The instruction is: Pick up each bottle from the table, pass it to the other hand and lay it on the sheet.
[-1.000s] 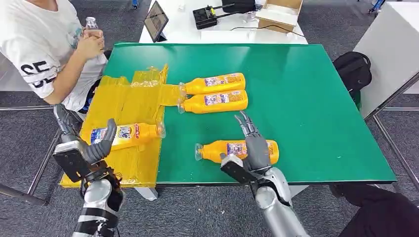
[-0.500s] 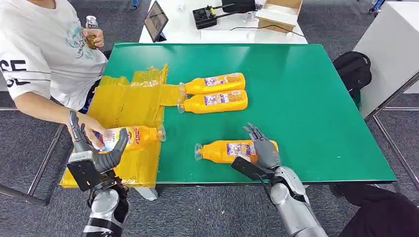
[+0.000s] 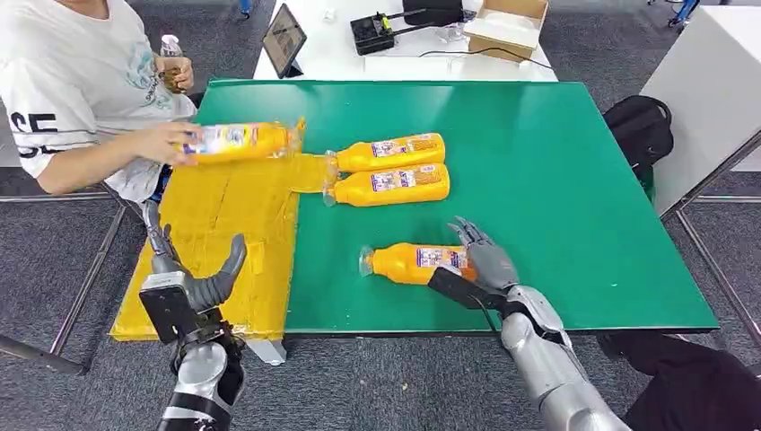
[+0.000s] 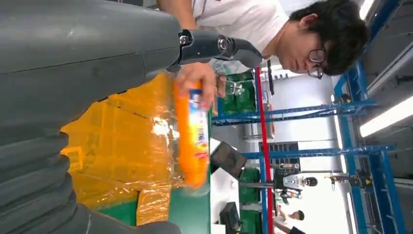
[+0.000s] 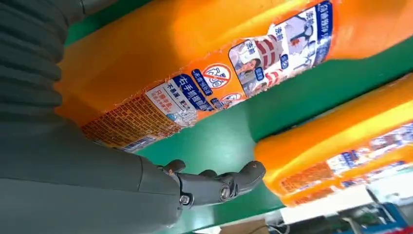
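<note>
While the head view has the right hand [image 3: 485,262] draped over the base of the nearest orange plastic laundry detergent bottle [image 3: 415,263] lying on the green table [image 3: 556,180], the right wrist view can't confirm a grip. Left hand [image 3: 193,278] hangs open, holding nothing, over the yellow plastic sheet [image 3: 224,233]. A person's hand [image 3: 161,144] holds another orange bottle [image 3: 238,141] over it.

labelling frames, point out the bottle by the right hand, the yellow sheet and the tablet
bottle by the right hand [image 3: 408,263]: head view, orange body
yellow sheet [image 3: 224,211]: head view, bare middle
tablet [image 3: 284,38]: head view, screen
</note>
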Controlling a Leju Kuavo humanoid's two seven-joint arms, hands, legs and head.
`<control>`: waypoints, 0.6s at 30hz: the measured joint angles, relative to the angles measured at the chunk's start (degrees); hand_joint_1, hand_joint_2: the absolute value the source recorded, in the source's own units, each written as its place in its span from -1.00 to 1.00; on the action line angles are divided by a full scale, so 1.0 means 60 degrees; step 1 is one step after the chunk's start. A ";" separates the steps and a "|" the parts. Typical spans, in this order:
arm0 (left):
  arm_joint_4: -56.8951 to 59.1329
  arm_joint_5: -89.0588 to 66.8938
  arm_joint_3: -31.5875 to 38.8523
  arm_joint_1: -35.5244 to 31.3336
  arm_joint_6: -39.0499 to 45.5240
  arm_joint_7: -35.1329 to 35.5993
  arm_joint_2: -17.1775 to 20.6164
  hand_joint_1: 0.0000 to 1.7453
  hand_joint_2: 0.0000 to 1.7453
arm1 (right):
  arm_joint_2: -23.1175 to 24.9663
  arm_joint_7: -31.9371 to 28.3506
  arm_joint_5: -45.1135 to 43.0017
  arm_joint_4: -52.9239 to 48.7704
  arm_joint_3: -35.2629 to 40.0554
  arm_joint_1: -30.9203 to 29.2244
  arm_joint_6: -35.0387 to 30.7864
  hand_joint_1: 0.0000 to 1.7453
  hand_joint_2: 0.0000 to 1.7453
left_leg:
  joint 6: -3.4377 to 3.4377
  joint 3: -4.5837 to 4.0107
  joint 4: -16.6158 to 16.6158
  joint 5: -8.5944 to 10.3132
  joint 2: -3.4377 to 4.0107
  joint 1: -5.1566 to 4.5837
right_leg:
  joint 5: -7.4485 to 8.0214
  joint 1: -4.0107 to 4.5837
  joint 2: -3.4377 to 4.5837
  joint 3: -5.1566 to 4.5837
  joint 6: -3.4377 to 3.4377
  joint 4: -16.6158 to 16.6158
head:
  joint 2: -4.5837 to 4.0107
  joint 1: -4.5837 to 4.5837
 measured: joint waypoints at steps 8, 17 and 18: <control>0.0598 0.0109 -0.0218 -0.0301 -0.0346 0.0000 -0.0149 -1.00 1.00 | -0.0379 0.0641 0.0131 0.1512 0.0029 -0.1504 0.1072 -1.00 1.00 | 0.0024 -0.0001 0.0001 0.0027 -0.0003 -0.0019 | 0.0028 -0.0023 0.0000 0.0003 0.0030 -0.0001 | 0.0000 -0.0004; 0.1315 0.0131 -0.0422 -0.0685 -0.0499 0.0004 -0.0353 -1.00 1.00 | -0.0834 0.1129 0.0284 0.3008 0.0313 -0.2836 0.2141 -1.00 1.00 | 0.0035 -0.0014 0.0005 0.0034 -0.0003 -0.0031 | 0.0037 -0.0033 0.0000 -0.0003 0.0045 0.0002 | 0.0000 -0.0004; 0.1341 0.0131 -0.0430 -0.0694 -0.0499 0.0004 -0.0368 -1.00 1.00 | -0.0852 0.1129 0.0288 0.3070 0.0324 -0.2885 0.2145 -1.00 1.00 | 0.0035 -0.0016 0.0006 0.0033 -0.0003 -0.0031 | 0.0036 -0.0033 0.0000 -0.0007 0.0045 0.0002 | 0.0000 0.0000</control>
